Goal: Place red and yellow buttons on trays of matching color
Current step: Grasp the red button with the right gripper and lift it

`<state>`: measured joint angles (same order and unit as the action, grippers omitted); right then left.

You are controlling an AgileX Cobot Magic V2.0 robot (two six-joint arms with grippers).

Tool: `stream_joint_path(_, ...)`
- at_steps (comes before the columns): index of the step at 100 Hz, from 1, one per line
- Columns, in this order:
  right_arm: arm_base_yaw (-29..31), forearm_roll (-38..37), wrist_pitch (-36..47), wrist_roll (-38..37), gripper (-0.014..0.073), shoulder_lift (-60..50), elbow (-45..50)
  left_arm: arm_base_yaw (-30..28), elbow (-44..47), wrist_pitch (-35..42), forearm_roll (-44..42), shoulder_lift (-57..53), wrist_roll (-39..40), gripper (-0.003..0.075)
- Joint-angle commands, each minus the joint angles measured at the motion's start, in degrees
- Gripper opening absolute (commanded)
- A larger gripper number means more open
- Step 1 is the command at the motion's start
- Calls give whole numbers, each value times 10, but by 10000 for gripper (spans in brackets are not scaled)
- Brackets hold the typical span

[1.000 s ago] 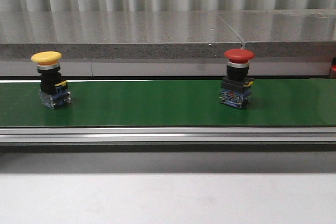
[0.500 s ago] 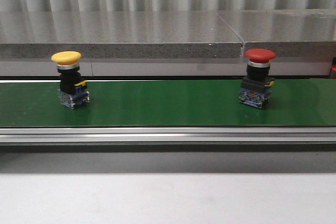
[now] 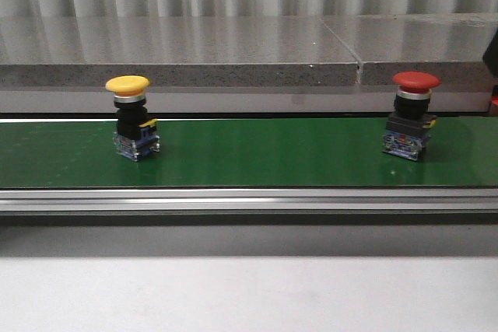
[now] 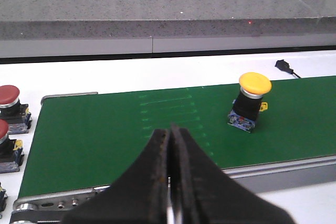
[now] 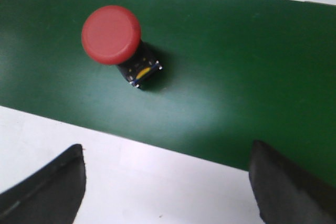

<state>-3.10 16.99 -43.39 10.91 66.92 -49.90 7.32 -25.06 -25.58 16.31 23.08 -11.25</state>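
A yellow button [image 3: 128, 118] stands upright on the left part of the green belt [image 3: 257, 153], and a red button [image 3: 412, 118] stands near the belt's right end. In the left wrist view the yellow button [image 4: 251, 103] is ahead of my left gripper [image 4: 170, 129], whose fingers are shut on nothing over the belt's near side. In the right wrist view my right gripper [image 5: 168, 148] hangs open above the white table beside the belt, with the red button [image 5: 111, 35] below and ahead of it. No trays are in view.
Two more red buttons [image 4: 9, 103] [image 4: 5, 140] sit on the white table off the belt's end. A small black connector [image 4: 283, 65] lies beyond the belt. A grey stone ledge [image 3: 233, 60] runs behind it and a metal rail [image 3: 249, 200] in front.
Both buttons have travelled to the right along the belt, staying upright and the same distance apart.
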Motion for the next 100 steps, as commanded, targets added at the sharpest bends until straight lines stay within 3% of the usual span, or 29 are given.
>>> stream_joint_path(1, -1, 16, 34, 15, 627, 22, -36, 3, -15, 37, 11, 4, 0, -20)
stream_joint_path(48, -34, 6, 86, 30, 601, 176, -111, 3, -15, 37, 11, 4, 0, -20)
stream_joint_path(58, -34, -1, 91, 30, 466, 193, -115, 3, -15, 37, 11, 4, 0, -20)
stream_joint_path(70, -32, -1, 85, 30, 143, 194, -115, 3, -15, 37, 11, 4, 0, -20)
stream_joint_path(77, -32, -1, 65, 30, 10, 194, -125, 3, -15, 37, 11, 4, 0, -20)
stream_joint_path(82, -31, -1, 47, 30, -27, 194, -133, 3, -15, 37, 11, 4, 0, -20)
stream_joint_path(100, 18, -2, -1, 30, -24, 193, -190, 3, -15, 37, 11, 4, 0, -20)
